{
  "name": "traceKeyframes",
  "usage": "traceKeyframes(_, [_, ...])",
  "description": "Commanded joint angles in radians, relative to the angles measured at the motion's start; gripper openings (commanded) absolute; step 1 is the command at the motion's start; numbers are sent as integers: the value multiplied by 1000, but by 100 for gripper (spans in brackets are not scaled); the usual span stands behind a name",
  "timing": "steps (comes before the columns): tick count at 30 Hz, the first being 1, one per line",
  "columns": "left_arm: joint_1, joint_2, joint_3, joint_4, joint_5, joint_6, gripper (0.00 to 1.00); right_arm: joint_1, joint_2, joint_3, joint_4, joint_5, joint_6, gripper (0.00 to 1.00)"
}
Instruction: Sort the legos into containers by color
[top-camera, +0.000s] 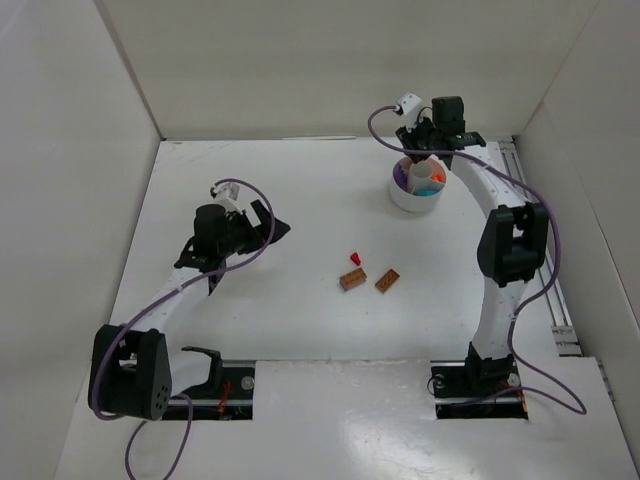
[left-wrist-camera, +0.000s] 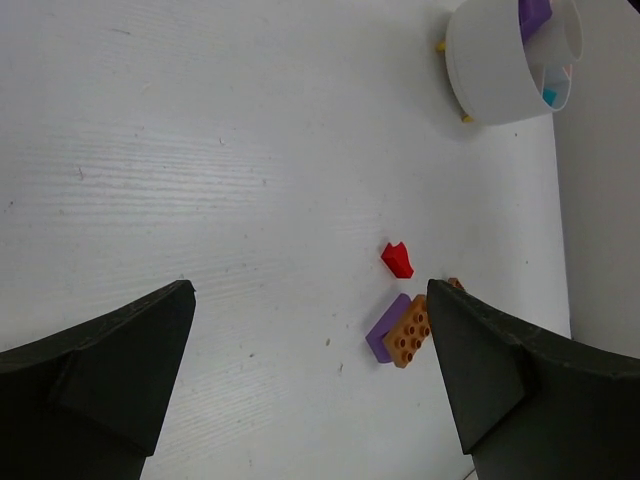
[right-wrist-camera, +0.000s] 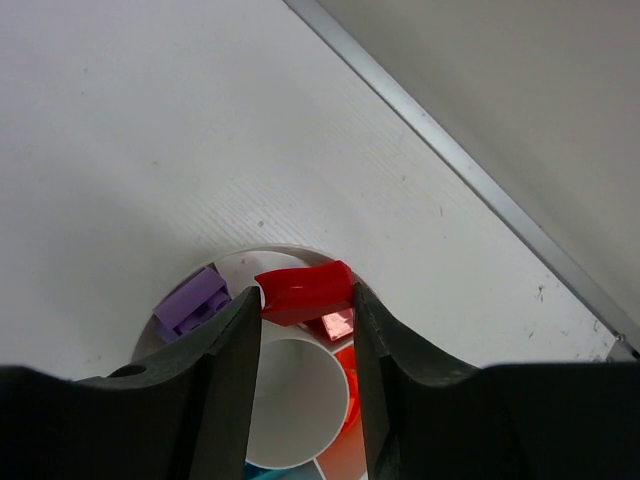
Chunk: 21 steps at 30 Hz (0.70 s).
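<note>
The round white tub (top-camera: 402, 197) stands at the back right. My right gripper (top-camera: 424, 152) hovers over it, shut on a red brick (right-wrist-camera: 305, 290) above the tub's far compartments. Inside the tub I see a purple brick (right-wrist-camera: 195, 300), a red piece (right-wrist-camera: 336, 323) and orange pieces (right-wrist-camera: 345, 400) around the central hole (right-wrist-camera: 295, 400). On the table lie a small red piece (top-camera: 355, 259), a brown brick (top-camera: 351, 279) and an orange brick (top-camera: 387, 280). My left gripper (top-camera: 272, 222) is open and empty, left of them. In the left wrist view (left-wrist-camera: 308, 290) an orange brick (left-wrist-camera: 410, 332) lies on a purple brick (left-wrist-camera: 381, 333).
White walls enclose the table on the left, back and right. A metal rail (right-wrist-camera: 470, 170) runs along the right edge behind the tub. The tub also shows in the left wrist view (left-wrist-camera: 495, 70), far beyond the loose bricks.
</note>
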<state>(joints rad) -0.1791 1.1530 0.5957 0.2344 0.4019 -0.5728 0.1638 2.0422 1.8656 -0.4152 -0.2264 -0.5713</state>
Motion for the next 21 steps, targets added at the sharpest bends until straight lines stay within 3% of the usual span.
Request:
traceKeyframes(1, [16,46,47,60,70,33,100,-13,18,55,-40,-13,-1,27])
traceKeyframes(14, [35,111,38,117,160,33,97,-14,58,64,-8,59,8,34])
traceKeyframes(21, [35,53,17,108,131,42,97,-14,58,64,-8,87,-4,52])
